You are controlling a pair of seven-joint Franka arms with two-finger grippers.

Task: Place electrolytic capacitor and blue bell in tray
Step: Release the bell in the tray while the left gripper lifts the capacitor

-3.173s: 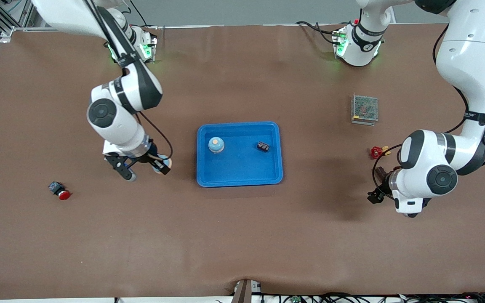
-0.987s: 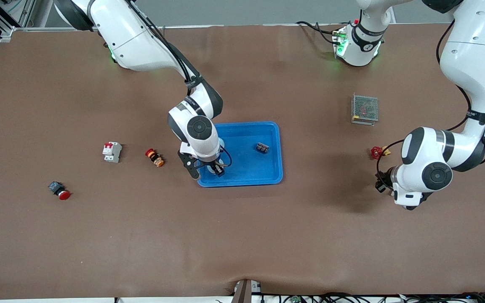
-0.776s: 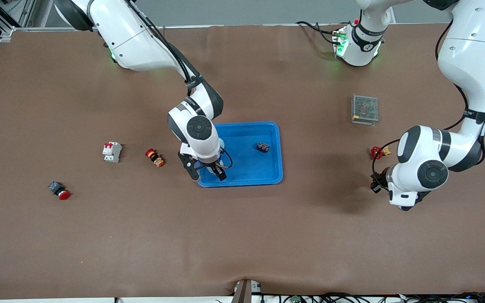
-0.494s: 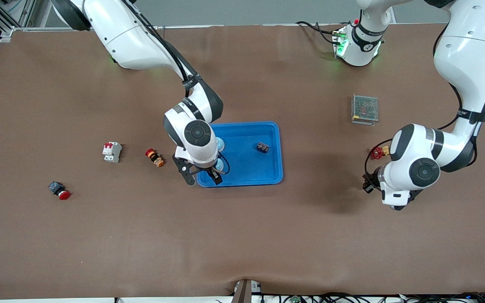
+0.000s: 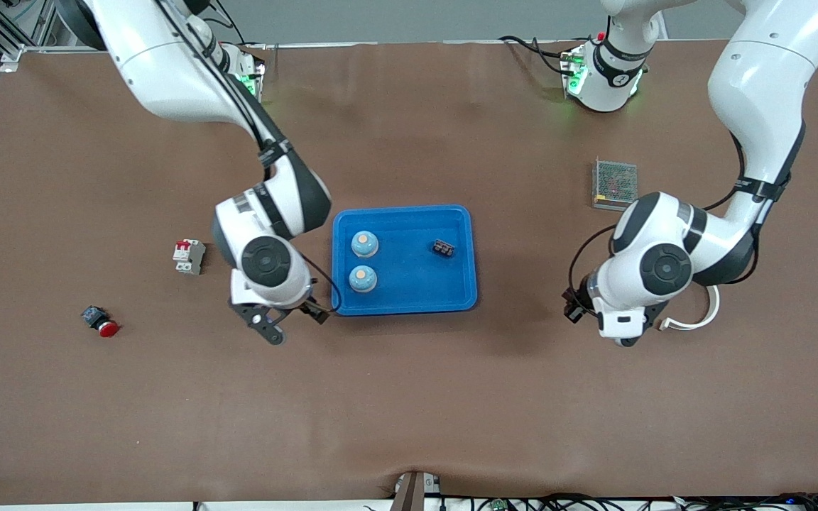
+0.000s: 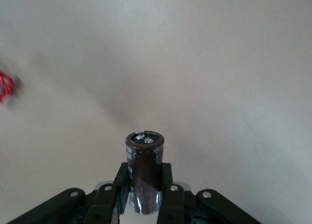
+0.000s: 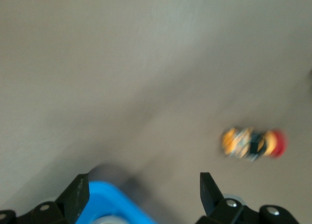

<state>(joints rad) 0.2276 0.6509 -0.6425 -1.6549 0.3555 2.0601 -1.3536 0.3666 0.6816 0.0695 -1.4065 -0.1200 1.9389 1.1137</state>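
The bright blue tray [image 5: 416,284] lies mid-table. Two blue bells stand in it, one [image 5: 364,243] farther from the front camera than the other [image 5: 362,278]. My right gripper [image 5: 290,321] hangs open and empty just outside the tray's corner, toward the right arm's end; the right wrist view shows its spread jaws [image 7: 142,192] over that blue corner [image 7: 105,204]. The electrolytic capacitor [image 6: 145,170], a dark brown cylinder, is clamped in my left gripper [image 6: 144,185]. That gripper [image 5: 574,310] is over bare table between the tray and the left arm's end.
A small black part [image 5: 443,248] lies in the tray. A white breaker [image 5: 188,255] and a red push button [image 5: 100,321] sit toward the right arm's end. An orange-and-red part [image 7: 253,142] lies near the right gripper. A metal mesh box [image 5: 615,184] and a white clip [image 5: 693,321] lie near the left arm.
The right gripper opened, left the second blue bell in the tray and drew out past the tray's corner. The left arm carried the capacitor toward the tray.
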